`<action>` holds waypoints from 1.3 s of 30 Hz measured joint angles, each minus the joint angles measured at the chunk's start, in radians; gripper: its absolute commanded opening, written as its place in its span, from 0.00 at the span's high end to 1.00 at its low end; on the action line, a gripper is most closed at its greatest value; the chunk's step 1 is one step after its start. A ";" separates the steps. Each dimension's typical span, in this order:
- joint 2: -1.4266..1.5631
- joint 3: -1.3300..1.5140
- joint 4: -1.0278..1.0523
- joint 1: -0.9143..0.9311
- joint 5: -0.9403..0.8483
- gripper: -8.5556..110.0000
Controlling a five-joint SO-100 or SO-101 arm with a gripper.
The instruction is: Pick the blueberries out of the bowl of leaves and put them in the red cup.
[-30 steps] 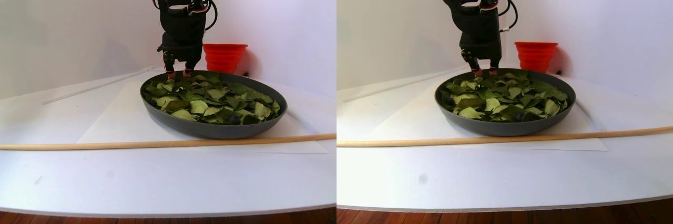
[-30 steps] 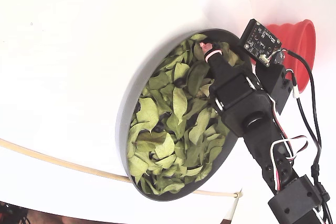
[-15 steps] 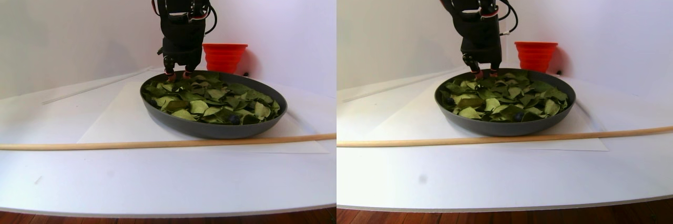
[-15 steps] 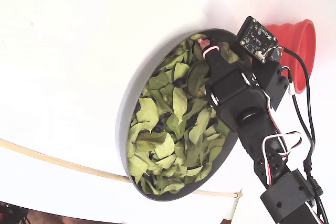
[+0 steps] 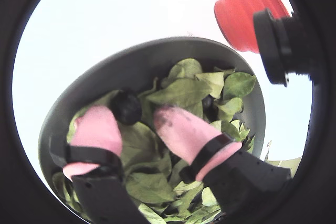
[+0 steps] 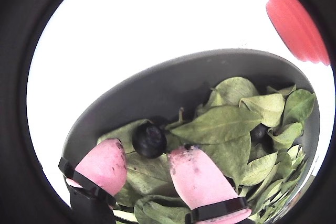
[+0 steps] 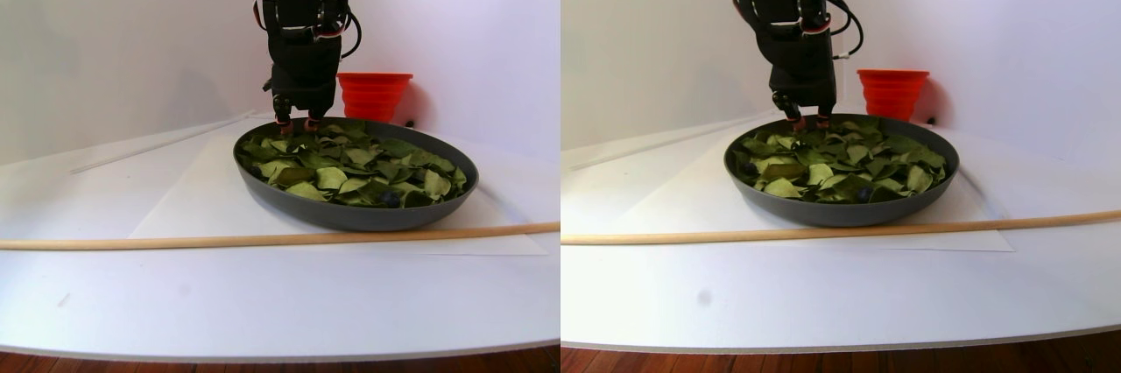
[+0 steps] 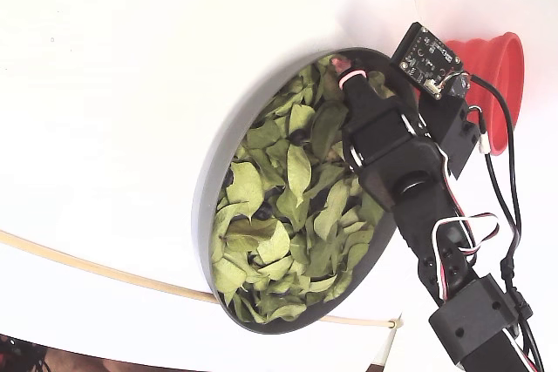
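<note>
Claw (image 6: pixel 147 158) parted, pink fingertips (image 6: pixel 102 163) flanking one blueberry (image 6: pixel 149 139) on the leaves (image 6: pixel 220 127).

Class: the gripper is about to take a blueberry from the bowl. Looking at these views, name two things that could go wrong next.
1. The blueberry sits beyond the pink fingertips, not squarely between them; the open gripper could close short and nudge it away.
2. Leaves lie under and beside the berry near the bowl wall, so a leaf may get pinched too and carried toward the red cup.
</note>
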 measured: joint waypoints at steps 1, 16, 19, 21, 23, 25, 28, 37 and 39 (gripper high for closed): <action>-0.003 -0.005 0.000 0.000 -0.005 0.79; -0.069 -0.023 -0.029 0.000 0.003 0.79; -0.075 -0.037 -0.029 0.003 0.003 0.81; -0.081 -0.037 -0.029 0.003 0.003 0.81; -0.086 -0.043 -0.029 0.003 0.003 0.82; -0.089 -0.048 -0.029 0.003 0.003 0.82; -0.092 -0.048 -0.031 0.003 0.003 0.83; -0.097 -0.054 -0.031 0.005 0.003 0.84; -0.097 -0.054 -0.031 0.008 0.003 0.84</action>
